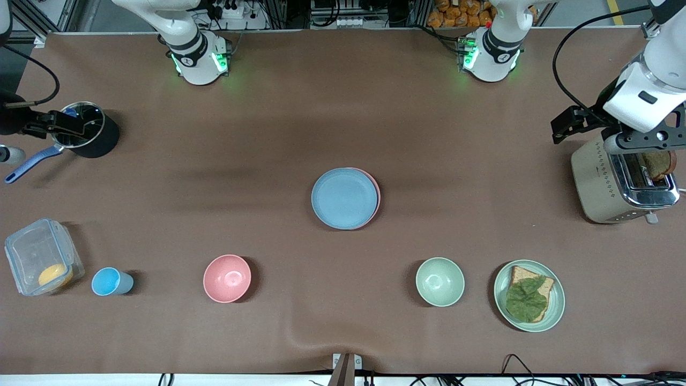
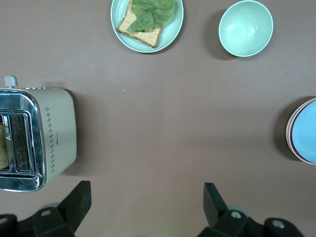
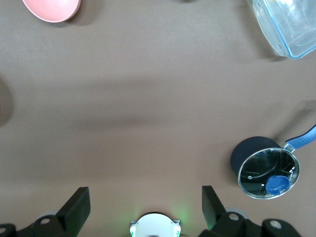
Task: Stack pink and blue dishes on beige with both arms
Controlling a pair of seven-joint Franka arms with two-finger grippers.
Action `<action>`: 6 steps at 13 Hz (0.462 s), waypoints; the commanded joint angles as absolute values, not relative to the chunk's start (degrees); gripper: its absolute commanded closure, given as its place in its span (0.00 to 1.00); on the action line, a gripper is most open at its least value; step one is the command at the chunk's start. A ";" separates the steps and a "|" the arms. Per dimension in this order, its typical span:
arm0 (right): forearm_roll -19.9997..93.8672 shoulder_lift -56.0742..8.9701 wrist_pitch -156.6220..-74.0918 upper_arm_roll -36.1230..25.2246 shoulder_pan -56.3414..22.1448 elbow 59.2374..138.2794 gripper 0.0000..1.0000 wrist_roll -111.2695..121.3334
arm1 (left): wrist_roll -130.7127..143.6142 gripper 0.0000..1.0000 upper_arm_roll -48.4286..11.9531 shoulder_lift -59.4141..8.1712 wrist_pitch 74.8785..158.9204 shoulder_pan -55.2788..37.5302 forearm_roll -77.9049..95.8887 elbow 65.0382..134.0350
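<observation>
- blue plate (image 1: 344, 198) is sitting mid-table on top of the pink plate (image 1: 377, 194), whose rim is peeking out toward the left arm's end; both also showing at the edge of the left wrist view, blue plate (image 2: 307, 131)
- beige plate is not showing as a separate plate anywhere; can't tell whether it is lying under the stack
- left gripper (image 2: 148, 205) is hanging high at the left arm's end, over the table beside the toaster (image 1: 621, 179), fingers spread wide, holding nothing
- right gripper (image 3: 145, 207) is hanging high at the right arm's end near the lidded pot (image 1: 86, 130), fingers wide, empty
- stack is lying well apart from both grippers, roughly midway between them; plates are round so no long axis matters
- judging: stack is looking done, left arm is waiting nearly still, right arm is still moving; neither arm is clearly nearer
</observation>
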State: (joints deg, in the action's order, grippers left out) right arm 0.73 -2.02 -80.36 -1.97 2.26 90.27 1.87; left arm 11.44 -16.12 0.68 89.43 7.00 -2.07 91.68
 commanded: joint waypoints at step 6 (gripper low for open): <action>-0.88 -3.25 -80.15 0.97 5.19 85.78 0.00 -1.74 | 10.11 0.00 -15.73 0.79 87.89 7.47 -0.70 89.91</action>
